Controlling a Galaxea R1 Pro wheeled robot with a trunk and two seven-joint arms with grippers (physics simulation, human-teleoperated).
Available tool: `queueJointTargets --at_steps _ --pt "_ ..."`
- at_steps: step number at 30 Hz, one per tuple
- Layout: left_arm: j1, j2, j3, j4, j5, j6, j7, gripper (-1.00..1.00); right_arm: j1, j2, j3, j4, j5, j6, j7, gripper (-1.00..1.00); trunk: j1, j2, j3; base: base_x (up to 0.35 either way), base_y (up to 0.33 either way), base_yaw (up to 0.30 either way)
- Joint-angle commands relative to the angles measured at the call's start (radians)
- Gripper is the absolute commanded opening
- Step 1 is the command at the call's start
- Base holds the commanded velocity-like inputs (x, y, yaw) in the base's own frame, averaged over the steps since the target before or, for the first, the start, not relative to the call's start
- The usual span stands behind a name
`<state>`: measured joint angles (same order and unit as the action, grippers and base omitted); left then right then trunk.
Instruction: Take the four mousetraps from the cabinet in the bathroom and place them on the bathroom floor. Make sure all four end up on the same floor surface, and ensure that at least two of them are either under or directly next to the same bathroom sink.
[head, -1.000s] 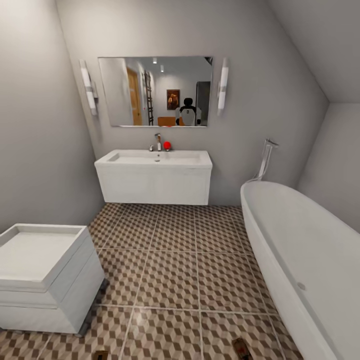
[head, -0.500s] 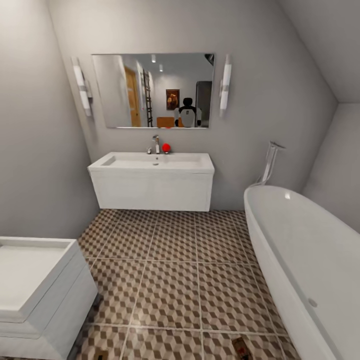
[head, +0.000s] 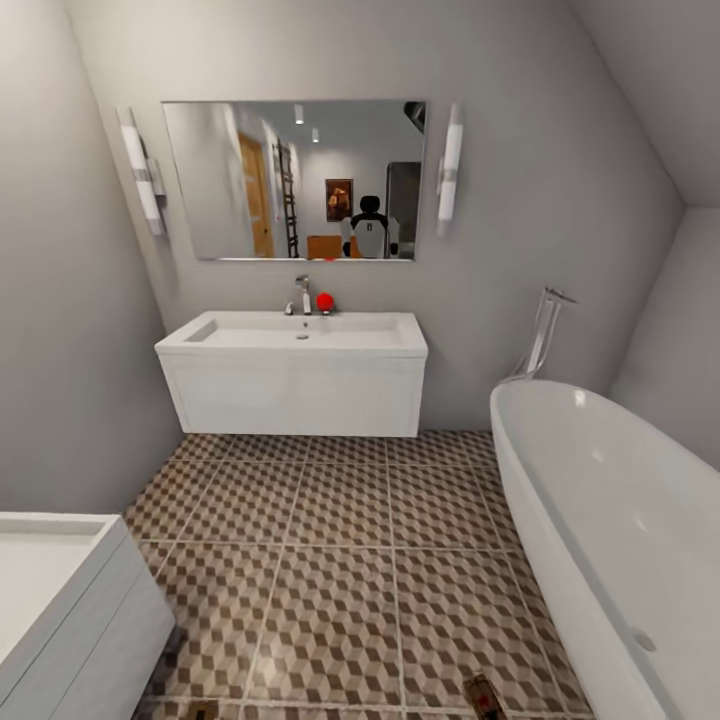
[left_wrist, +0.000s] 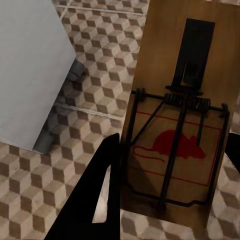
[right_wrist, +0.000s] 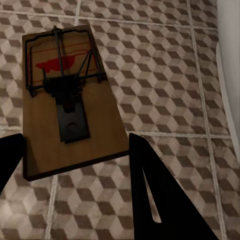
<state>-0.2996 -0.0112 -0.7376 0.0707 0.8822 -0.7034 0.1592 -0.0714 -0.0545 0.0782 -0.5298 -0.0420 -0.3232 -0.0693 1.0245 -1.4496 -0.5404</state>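
My left gripper (left_wrist: 172, 150) is shut on a mousetrap (left_wrist: 180, 125), a tan board with a dark spring bar and a red mouse print, held above the bathroom floor (left_wrist: 100, 65). My right gripper (right_wrist: 75, 140) is shut on a second mousetrap (right_wrist: 70, 100) over the cube-patterned tiles (right_wrist: 160, 75). In the head view the ends of both traps peek in at the lower edge (head: 484, 697) (head: 203, 712). The white sink (head: 300, 335) with its chrome faucet (head: 303, 295) hangs on the far wall straight ahead, with open floor (head: 340, 560) in between. The cabinet is partly in view.
A white oval bathtub (head: 610, 520) runs along the right side. The white square cabinet (head: 60, 610) stands at the near left, and its side (left_wrist: 30, 70) is close to my left gripper. A mirror (head: 295, 180) hangs above the sink, and a red ball (head: 324, 301) sits by the faucet.
The whole view has shifted: the sink and tub look nearer and larger, and the cabinet has slid off toward the lower left. Both traps keep their place at the lower edge.
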Motion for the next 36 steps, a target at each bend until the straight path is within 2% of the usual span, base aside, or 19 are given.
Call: queueJointTargets --at_steps 1,4,11,20,36 --pt "-0.001 -0.001 -0.006 0.003 -0.009 -0.002 0.016 -1.0 -0.001 -0.002 0.008 0.001 -0.007 -0.003 -0.01 -1.0 0.001 0.0 -0.001 0.307 0.0 -0.001" --pt "-0.001 -0.001 -0.006 0.003 -0.009 -0.002 0.016 -1.0 -0.001 -0.002 0.008 0.001 -0.006 -0.003 -0.01 -1.0 0.001 0.0 -0.001 0.307 0.0 0.0" --pt "0.038 -0.004 0.031 -0.035 -0.028 0.034 0.015 -1.0 0.039 0.004 0.014 0.021 0.004 -0.003 -0.004 -1.0 0.001 0.0 -0.001 0.0 0.0 0.0" --pt "0.089 -0.016 0.078 -0.083 -0.054 0.08 0.015 -1.0 0.059 0.053 0.014 0.058 0.006 -0.005 -0.004 -1.0 0.001 0.0 -0.001 0.0 0.0 0.0" --pt "0.099 -0.018 0.158 -0.17 -0.107 0.163 0.016 -1.0 0.059 0.058 0.013 0.049 0.01 -0.015 -0.004 -1.0 0.001 0.0 -0.001 0.0 0.0 0.0"
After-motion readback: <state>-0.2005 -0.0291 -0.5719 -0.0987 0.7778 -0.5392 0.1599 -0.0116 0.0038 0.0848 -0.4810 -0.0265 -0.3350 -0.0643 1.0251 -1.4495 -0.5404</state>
